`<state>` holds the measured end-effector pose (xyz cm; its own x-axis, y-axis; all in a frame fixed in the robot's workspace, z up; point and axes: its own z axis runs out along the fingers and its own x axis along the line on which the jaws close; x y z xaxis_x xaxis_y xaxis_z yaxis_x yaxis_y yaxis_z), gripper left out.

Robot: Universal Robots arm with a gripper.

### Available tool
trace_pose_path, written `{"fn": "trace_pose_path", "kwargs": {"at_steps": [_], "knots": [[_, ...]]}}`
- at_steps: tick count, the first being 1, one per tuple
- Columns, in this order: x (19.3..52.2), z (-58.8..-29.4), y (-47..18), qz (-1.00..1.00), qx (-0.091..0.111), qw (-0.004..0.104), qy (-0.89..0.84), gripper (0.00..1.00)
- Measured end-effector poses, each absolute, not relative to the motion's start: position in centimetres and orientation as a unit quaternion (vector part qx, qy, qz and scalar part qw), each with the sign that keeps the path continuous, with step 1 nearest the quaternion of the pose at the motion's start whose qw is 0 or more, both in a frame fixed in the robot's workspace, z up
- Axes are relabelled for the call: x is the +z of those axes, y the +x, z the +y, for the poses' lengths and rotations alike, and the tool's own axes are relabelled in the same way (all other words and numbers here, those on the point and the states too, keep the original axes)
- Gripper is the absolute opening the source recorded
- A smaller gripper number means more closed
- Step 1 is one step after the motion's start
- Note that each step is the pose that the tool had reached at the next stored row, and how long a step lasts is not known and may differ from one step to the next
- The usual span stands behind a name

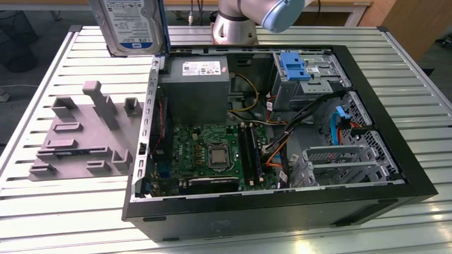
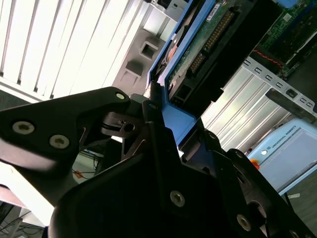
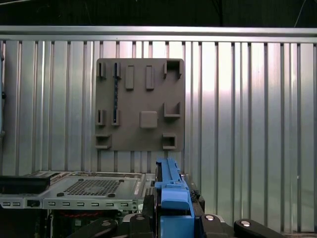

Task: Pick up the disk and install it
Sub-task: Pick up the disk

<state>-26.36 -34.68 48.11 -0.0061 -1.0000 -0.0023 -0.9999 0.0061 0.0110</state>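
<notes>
The disk [image 1: 133, 24], silver with a white-and-blue label, hangs upright in the air above the far left corner of the open computer case [image 1: 282, 203] in the exterior view. In the second wrist view my gripper [image 2: 166, 131] is shut on the disk's blue plastic frame [image 2: 181, 119], with the drive's green circuit board [image 2: 198, 44] beyond the fingers. The first wrist view has the frame's blue edge [image 3: 171, 191] standing up out of the gripper [image 3: 171, 220].
Inside the case lie a grey power-supply box [image 1: 201, 79], the motherboard [image 1: 211, 153] and a drive bay with a blue bracket [image 1: 295, 66]. A grey fixture plate [image 1: 81, 132] with raised blocks rests on the slatted metal table [image 1: 56, 211] at the exterior view's left.
</notes>
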Motion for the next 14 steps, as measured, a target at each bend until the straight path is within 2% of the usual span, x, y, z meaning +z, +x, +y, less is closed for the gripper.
{"fn": "trace_pose_path", "kwargs": {"at_steps": [14], "knots": [[48.11, -34.68, -25.54, -0.709, -0.005, 0.003, 0.705, 0.36]]}}
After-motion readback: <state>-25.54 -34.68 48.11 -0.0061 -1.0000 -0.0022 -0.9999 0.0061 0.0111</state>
